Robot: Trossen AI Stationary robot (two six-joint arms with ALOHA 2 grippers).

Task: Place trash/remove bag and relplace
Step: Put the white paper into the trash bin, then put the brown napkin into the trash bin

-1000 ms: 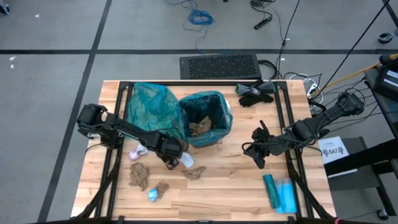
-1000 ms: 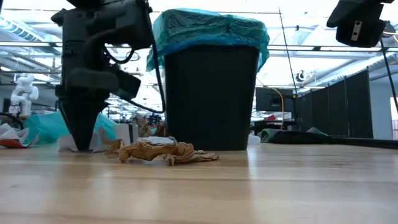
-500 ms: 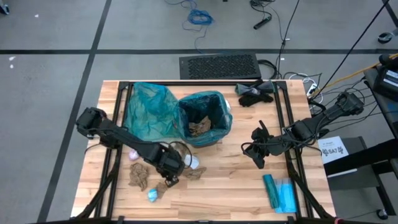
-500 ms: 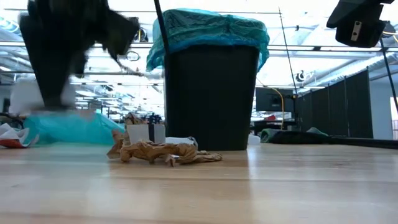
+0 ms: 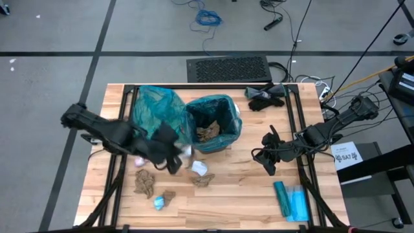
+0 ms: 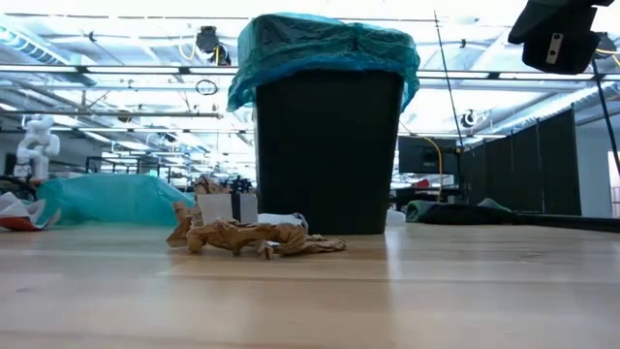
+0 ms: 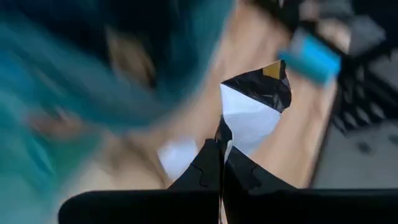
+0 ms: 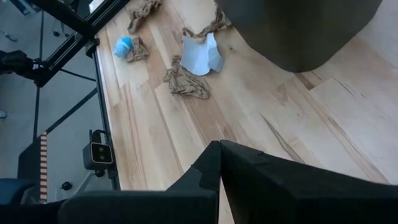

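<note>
left claw [image 7: 222,146] risen toward bin [image 5: 214,123], clamped on white trash wad [image 7: 249,118].

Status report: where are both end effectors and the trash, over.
Left end effector shut on a white paper scrap, lifted beside the bin. Right end effector shut, waiting on the right. Paper wads on the table; some in the bin.
</note>
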